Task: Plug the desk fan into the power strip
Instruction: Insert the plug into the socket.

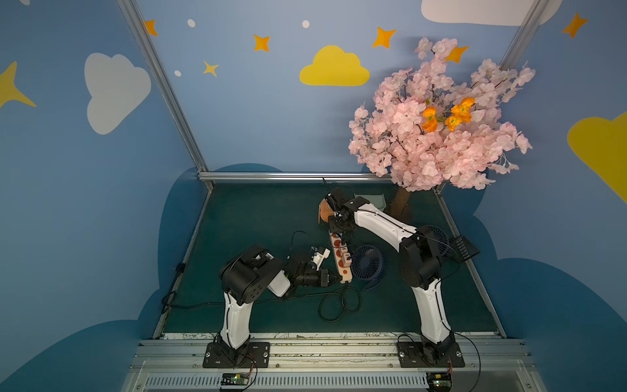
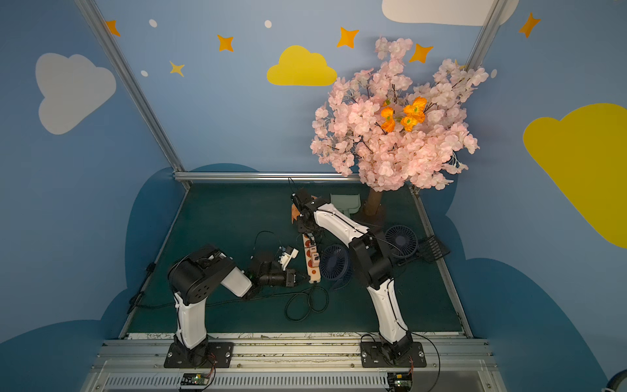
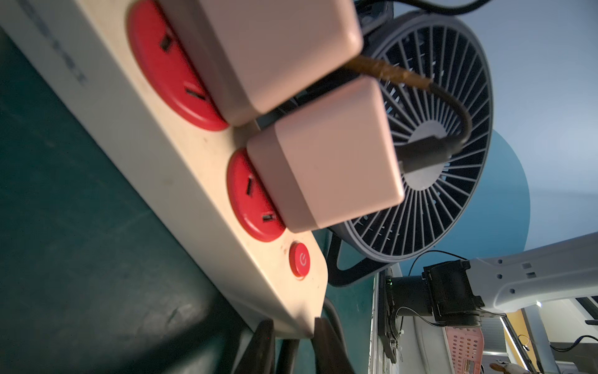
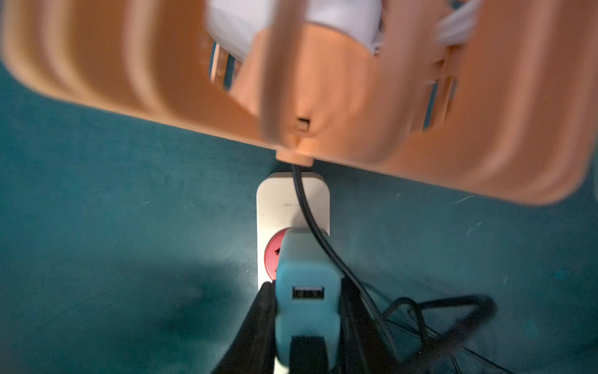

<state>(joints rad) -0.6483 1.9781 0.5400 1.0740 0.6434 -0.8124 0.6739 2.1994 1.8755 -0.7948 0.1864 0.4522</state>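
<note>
Two pink adapters (image 3: 326,155) already filled the sockets nearest the power button (image 3: 299,260), which probably explained why the work sat at the opposite, far end of the power strip (image 1: 340,264). This white bar lay lengthwise on the green mat (image 1: 254,220) between the two arms, with a blue fan (image 1: 367,262) just beside it. The left gripper (image 3: 293,348) sat low at the button end, its dark fingers (image 3: 259,349) narrowed onto the corner of the strip where the black cord leaves. That looked like a bracing hold, meant to stop the light bar sliding or tipping under a push from the other end. The right gripper (image 4: 307,311) was closed tight around a teal adapter (image 4: 307,268), pinching its sides so that the prong end met the last red socket (image 4: 271,255). The adapter was over that socket, though whether it was fully home could not be told. An orange fan (image 4: 323,81) stood just past the strip's end. Its black cable (image 4: 302,197) ran alongside the adapter, whose USB port showed empty, and where the cable ended was hidden.
</note>
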